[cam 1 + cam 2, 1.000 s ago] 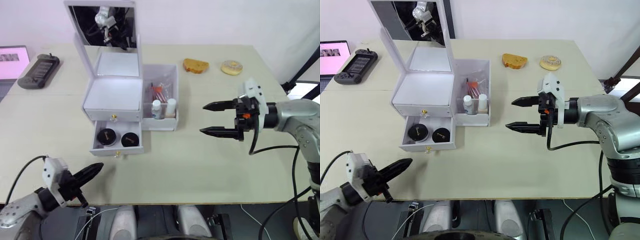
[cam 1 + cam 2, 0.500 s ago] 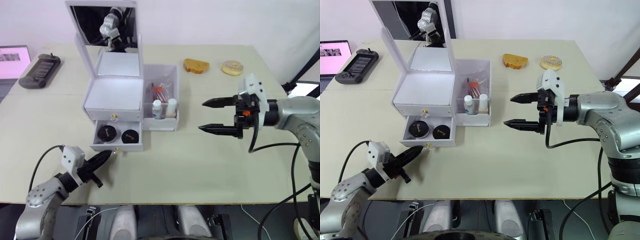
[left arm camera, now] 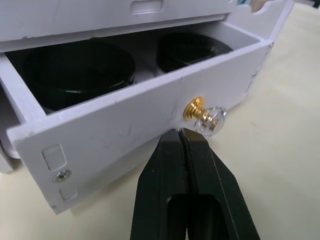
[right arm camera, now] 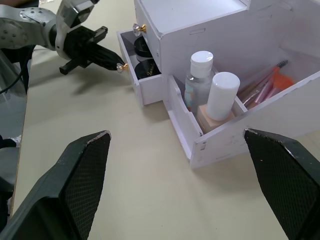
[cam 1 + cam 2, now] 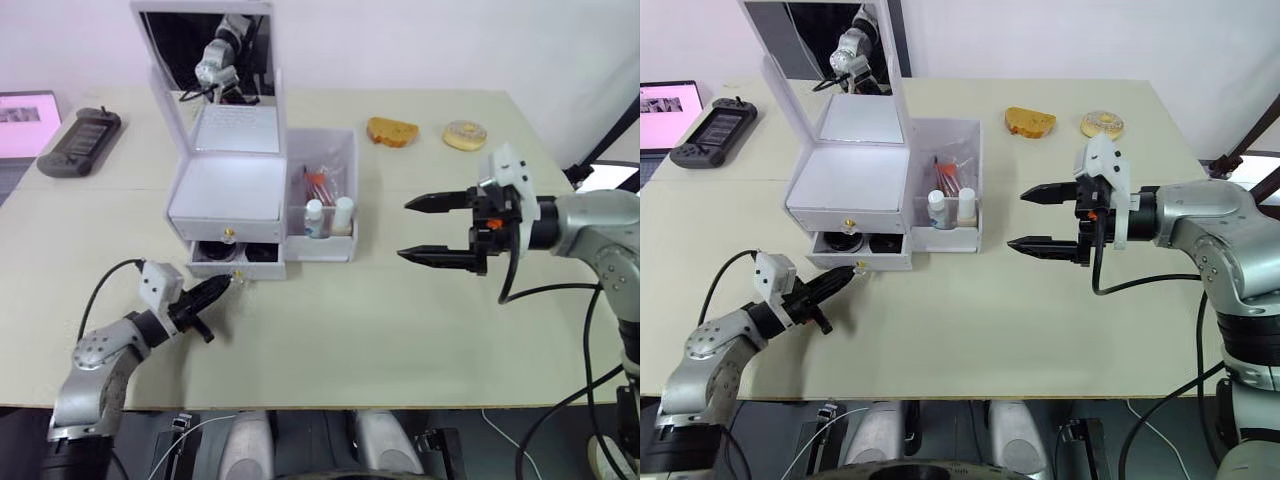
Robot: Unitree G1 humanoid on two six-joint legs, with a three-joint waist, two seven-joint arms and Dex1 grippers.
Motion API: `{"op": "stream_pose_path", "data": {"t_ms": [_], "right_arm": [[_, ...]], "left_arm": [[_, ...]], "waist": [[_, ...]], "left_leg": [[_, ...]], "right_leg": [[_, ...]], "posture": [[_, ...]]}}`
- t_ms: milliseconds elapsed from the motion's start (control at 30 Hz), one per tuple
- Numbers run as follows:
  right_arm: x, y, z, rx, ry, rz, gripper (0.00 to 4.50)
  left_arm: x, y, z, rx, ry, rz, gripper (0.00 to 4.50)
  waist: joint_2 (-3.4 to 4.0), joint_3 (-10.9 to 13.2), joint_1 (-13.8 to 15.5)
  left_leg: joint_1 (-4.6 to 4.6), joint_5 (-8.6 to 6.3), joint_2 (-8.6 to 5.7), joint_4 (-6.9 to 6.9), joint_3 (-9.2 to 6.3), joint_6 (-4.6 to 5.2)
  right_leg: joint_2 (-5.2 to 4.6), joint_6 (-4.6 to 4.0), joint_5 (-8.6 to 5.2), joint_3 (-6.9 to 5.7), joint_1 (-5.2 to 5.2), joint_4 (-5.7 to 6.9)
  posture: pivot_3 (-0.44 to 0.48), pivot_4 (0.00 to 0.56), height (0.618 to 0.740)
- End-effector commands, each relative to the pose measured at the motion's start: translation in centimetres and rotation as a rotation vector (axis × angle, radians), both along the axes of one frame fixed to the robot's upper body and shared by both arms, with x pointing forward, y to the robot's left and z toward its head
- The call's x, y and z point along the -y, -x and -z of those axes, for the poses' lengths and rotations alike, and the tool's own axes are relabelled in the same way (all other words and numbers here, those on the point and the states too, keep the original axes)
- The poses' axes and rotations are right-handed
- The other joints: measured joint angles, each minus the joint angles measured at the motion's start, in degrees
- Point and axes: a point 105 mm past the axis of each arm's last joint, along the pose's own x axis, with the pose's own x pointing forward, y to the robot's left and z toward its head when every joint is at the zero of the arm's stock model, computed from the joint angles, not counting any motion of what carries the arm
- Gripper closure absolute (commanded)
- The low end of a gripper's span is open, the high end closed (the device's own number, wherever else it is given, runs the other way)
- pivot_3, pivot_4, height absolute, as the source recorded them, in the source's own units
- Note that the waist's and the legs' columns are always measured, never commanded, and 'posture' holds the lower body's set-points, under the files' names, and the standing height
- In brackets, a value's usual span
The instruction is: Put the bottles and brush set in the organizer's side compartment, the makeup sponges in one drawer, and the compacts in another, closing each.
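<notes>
The white organizer [image 5: 228, 190] stands on the table with its mirror lid up. Its lower drawer [image 5: 236, 264] is partly open and holds two black compacts [image 3: 80, 70]. My left gripper [image 5: 222, 290] is shut, its tip pressed against the drawer front just below the gold knob [image 3: 205, 114]. Two bottles [image 5: 328, 216] and the brush set [image 5: 322, 183] sit in the side compartment [image 5: 322, 245]. My right gripper [image 5: 418, 231] hangs open over the table to the right of the organizer, holding nothing. The upper drawer [image 5: 228, 231] is closed. The makeup sponges are out of view.
A slice of bread [image 5: 391, 131] and a doughnut [image 5: 463, 134] lie at the far right of the table. A black game controller [image 5: 78, 141] and a laptop screen [image 5: 25, 120] sit at the far left.
My left gripper has moved forward against the lower drawer's front, and the drawer has slid most of the way in. The right gripper has stayed in place.
</notes>
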Motion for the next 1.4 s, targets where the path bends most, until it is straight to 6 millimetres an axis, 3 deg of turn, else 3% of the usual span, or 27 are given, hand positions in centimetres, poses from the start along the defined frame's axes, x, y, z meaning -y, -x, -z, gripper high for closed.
{"op": "stream_pose_path", "data": {"t_ms": [33,200,600,900,1333,1400], "right_arm": [[0.5,0.1,-1.5,0.07,0.003,0.012,0.0],[0.6,0.1,-1.5,0.071,0.005,0.017,0.0],[1.0,0.3,-1.7,0.078,0.015,0.03,0.0],[1.0,0.4,-1.4,0.078,0.006,0.035,0.0],[3.6,-0.4,0.5,-0.055,-0.098,0.141,0.0],[4.2,-0.7,0.9,-0.071,-0.114,0.161,0.0]], "left_arm": [[-0.8,-1.1,-1.5,0.064,-0.038,-0.007,4.47],[-1.5,-2.1,-2.1,0.083,-0.044,-0.009,4.47],[0.5,-3.0,-1.9,0.089,-0.023,0.056,4.47],[0.2,-3.4,-1.8,0.093,-0.041,0.051,4.47],[-3.9,1.0,-3.5,0.036,-0.053,0.031,4.47],[-5.1,1.3,-4.2,0.033,-0.062,-0.013,3.93]], "waist": [[0.0,0.0,0.0],[0.0,0.0,-0.03],[0.0,0.0,0.17],[0.0,0.0,0.29],[0.01,0.0,-0.07],[0.01,0.0,-0.04]], "left_leg": [[0.0,0.0,0.0,0.0,0.0,0.0],[-0.01,0.0,0.0,0.0,0.01,0.0],[-0.01,0.0,0.0,0.0,0.0,0.0],[-0.01,0.0,0.0,0.01,-0.01,0.0],[0.0,0.0,0.02,-0.04,0.0,0.0],[0.0,0.0,0.01,-0.03,0.0,0.0]], "right_leg": [[0.01,0.0,0.0,0.0,0.0,0.0],[0.0,0.14,0.08,0.0,0.0,-0.01],[-0.01,0.17,0.09,-0.01,0.01,0.0],[0.0,0.18,0.1,-0.01,0.02,0.02],[-0.02,0.12,0.06,-0.01,0.0,0.01],[-0.03,0.0,0.0,-0.01,0.0,0.01]], "posture": [[0.0,0.15,0.74],[0.0,0.15,0.74],[0.0,0.15,0.74],[0.0,0.15,0.74],[0.0,0.15,0.74],[0.0,0.15,0.74]]}}
